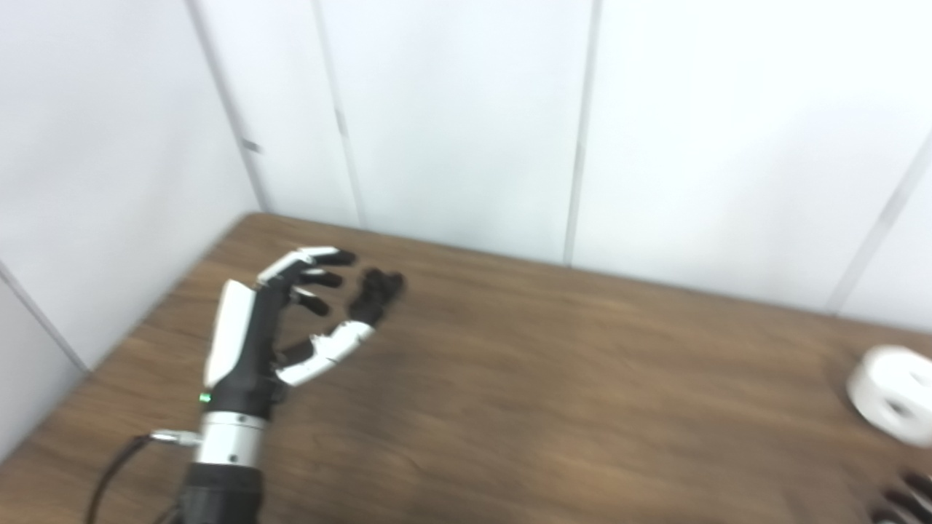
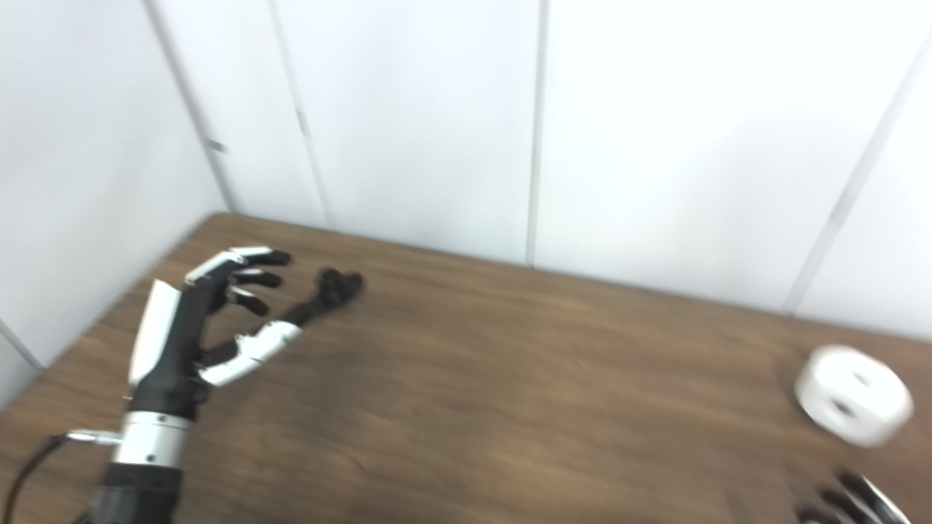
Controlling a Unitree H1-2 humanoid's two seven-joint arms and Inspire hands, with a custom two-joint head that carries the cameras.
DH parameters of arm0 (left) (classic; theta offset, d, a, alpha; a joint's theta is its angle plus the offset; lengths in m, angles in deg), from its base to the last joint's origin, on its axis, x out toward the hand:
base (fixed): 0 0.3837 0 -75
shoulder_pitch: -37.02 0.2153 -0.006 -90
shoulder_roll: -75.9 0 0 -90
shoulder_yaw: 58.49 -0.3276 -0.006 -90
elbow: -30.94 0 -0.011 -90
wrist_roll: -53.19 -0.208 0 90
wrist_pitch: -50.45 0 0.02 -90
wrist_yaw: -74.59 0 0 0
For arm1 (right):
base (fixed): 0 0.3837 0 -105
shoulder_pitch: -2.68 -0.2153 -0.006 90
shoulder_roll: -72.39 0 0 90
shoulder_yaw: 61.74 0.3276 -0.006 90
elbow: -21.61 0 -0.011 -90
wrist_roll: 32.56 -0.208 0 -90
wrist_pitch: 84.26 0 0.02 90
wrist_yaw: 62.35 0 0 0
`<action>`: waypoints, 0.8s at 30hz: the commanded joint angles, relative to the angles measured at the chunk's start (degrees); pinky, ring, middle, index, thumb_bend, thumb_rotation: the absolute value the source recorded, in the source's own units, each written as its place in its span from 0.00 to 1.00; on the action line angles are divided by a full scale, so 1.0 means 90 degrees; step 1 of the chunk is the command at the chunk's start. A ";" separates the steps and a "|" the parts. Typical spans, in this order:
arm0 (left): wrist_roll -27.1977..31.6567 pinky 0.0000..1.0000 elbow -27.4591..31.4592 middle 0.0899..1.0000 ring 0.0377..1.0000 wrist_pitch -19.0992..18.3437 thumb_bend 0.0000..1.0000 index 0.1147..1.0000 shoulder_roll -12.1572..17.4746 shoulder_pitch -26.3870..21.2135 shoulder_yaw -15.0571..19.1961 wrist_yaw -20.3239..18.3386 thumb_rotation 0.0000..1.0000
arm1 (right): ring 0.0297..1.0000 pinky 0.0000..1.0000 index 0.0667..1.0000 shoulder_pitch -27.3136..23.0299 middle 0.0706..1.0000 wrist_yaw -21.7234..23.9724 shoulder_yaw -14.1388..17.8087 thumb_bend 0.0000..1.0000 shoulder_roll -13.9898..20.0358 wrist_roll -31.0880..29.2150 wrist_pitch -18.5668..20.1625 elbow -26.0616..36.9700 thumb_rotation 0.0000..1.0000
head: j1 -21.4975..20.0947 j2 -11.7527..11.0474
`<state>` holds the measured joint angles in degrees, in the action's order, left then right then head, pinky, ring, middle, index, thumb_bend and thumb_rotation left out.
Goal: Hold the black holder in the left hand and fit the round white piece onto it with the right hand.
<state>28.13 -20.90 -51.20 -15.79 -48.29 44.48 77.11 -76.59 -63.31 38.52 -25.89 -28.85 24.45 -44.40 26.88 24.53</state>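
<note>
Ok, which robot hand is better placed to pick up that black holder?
The left robot hand: its fingers are open right beside the black holder. The right robot hand sits at the bottom right of the view near the round white piece.

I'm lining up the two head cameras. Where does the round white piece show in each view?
Left eye view: round white piece at the far right edge, partly cut off, on the table.
Right eye view: whole, lower right, a little inward from the edge.
Shared landmark: the black holder beside the left hand.
</note>
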 commanded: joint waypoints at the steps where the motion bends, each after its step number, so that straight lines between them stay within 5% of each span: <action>1: -0.0557 0.50 -0.0067 0.73 0.65 0.0359 0.77 0.64 0.0206 -0.0229 0.0042 0.0229 0.48 | 0.67 0.52 0.78 0.0152 0.73 -0.0024 0.0052 0.41 0.0131 0.0034 -0.0346 -0.0036 0.43 | 0.0010 -0.0009; 7: -0.1571 0.59 -0.0135 0.75 0.73 0.0207 0.79 0.67 0.0211 -0.0469 0.0122 0.0284 0.47 | 0.66 0.50 0.78 0.0011 0.73 -0.0040 0.0103 0.43 0.0130 0.0005 -0.0410 -0.0279 0.44 | 0.0250 -0.0217; 11: -0.2443 0.62 -0.0187 0.84 0.79 -0.0189 0.84 0.75 0.0405 -0.0636 0.0074 -0.0187 0.45 | 0.68 0.52 0.79 -0.0078 0.75 -0.0040 0.0132 0.41 0.0091 -0.0100 -0.0302 -0.0294 0.43 | 0.0385 -0.0331; 23: -0.3791 0.78 -0.1974 0.98 0.96 -0.1173 1.00 0.86 0.0668 -0.1198 -0.0414 -0.0791 0.48 | 0.69 0.52 0.79 -0.0132 0.76 0.0007 0.0185 0.42 0.0218 -0.0239 -0.0507 -0.0554 0.44 | 0.0458 -0.0432; 24: -0.3813 0.86 -0.2134 0.99 0.98 -0.1274 1.00 0.87 0.0665 -0.1257 -0.0457 -0.0817 0.48 | 0.69 0.52 0.79 -0.0130 0.75 0.0003 0.0184 0.43 0.0220 -0.0233 -0.0530 -0.0570 0.44 | 0.0458 -0.0432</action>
<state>-4.34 -39.83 -61.55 -11.10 -56.68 40.35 69.26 -78.16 -62.98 39.53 -25.19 -31.32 20.05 -48.92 30.94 20.65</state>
